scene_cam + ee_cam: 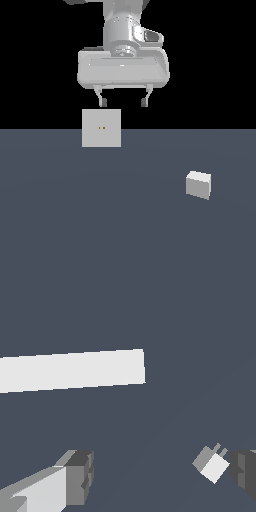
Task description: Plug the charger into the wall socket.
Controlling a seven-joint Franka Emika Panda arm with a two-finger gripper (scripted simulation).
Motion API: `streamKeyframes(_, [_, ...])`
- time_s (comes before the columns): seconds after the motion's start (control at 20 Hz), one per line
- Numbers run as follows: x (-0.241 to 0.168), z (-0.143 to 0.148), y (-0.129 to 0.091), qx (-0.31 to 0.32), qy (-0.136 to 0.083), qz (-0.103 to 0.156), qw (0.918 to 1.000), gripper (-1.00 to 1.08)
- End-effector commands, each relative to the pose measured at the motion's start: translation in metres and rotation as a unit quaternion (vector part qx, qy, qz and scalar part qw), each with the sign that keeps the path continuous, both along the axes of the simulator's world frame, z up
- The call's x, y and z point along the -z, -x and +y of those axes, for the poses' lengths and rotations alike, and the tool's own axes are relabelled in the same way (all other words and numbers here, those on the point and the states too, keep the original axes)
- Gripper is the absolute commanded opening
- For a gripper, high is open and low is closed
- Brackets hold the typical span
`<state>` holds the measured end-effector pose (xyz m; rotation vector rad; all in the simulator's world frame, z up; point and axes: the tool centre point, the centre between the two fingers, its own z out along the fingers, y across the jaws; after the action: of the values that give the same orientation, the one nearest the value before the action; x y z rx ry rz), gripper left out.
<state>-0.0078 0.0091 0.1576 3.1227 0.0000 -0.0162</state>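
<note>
The gripper hangs high over the floor with its two fingers spread wide and nothing between them. In the exterior view it sits just above the socket's top edge, one fingertip over the panel and the other off past its right side.

The socket is a flat light-grey square standing upright on the floor, its broad face turned toward the exterior camera. Two tiny yellowish dots sit side by side at the centre of that face. In the wrist view the socket shows edge-on from above, as a long pale strip.

The charger lies on the floor well apart from the socket, to the exterior view's right of it and nearer the camera. It is a small white-grey block, slightly wider than tall in that view, turned a little so that one lit face and a top face show. In the wrist view the charger lies close beside one dark fingertip, turned at a slant, with two short grey prongs showing at one end; these point upward and slightly to the right. Whether it touches the fingertip cannot be told from that view.

No brand, label or writing can be read on anything.
</note>
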Motion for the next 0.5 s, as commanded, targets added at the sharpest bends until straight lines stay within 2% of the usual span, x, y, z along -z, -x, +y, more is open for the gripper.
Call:
streamKeyframes(0.0, [0.0, 0.0, 0.0, 0.0, 0.0, 0.0, 1.0, 1.0])
streamKeyframes(0.45, [0.01, -0.016, 0.006, 0.036, 0.002, -0.008, 0.9993, 1.0])
